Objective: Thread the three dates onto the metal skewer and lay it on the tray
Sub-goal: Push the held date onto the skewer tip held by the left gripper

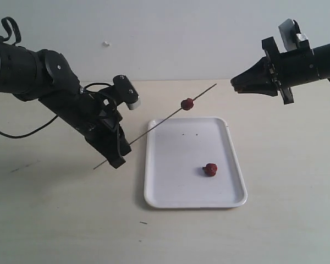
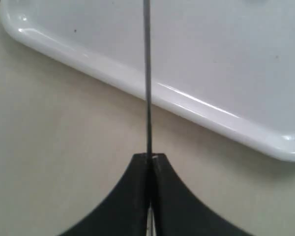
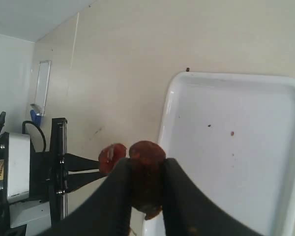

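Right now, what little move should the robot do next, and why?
Probably the right gripper should carry its held date to the skewer's free tip and push it on. The left gripper holds the skewer up, a threaded date already sits on it, and the tip points toward the right gripper.

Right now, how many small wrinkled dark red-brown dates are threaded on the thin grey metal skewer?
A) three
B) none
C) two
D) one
D: only one date sits on the skewer; a second date lies on the white tray, and the right gripper holds the third date.
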Motion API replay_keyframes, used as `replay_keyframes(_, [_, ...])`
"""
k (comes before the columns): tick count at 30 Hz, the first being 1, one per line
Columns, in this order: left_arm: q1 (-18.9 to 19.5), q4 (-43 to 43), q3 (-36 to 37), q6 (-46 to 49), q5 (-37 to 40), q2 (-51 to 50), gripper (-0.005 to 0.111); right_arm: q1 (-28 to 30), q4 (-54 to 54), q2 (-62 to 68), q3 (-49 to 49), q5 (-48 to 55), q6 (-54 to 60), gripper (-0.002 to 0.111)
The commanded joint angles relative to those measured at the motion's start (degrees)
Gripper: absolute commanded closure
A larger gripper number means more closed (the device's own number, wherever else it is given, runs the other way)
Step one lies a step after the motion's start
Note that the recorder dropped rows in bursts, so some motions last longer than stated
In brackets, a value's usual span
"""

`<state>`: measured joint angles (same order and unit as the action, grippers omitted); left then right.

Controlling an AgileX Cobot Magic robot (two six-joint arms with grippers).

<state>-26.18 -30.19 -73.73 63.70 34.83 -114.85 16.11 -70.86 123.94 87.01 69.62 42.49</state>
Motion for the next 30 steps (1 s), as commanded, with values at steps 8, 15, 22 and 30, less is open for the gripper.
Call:
replay_keyframes(8, [-0.53,-0.62,0.30,0.84,-1.28,0.18,0.107,-1.08,-1.47,-0.25,0.27,0.34,0.81,0.088])
replay_keyframes(15, [-0.50,-0.62,0.30,0.97,0.17,0.18,0.107,-2.15,-2.87,-0.25,0.27,0.34,0.92,0.088])
replay_keyframes(22, [-0.50,-0.62,0.30,0.97,0.17,0.18,0.107,-2.15,-2.64,-0.25,0.27,0.34,0.92,0.088])
replay_keyframes(30, [-0.50,-0.62,0.30,0.97,-0.27,0.18,0.107,-2.15,-2.40,-0.25,0.27,0.34,0.92,0.088])
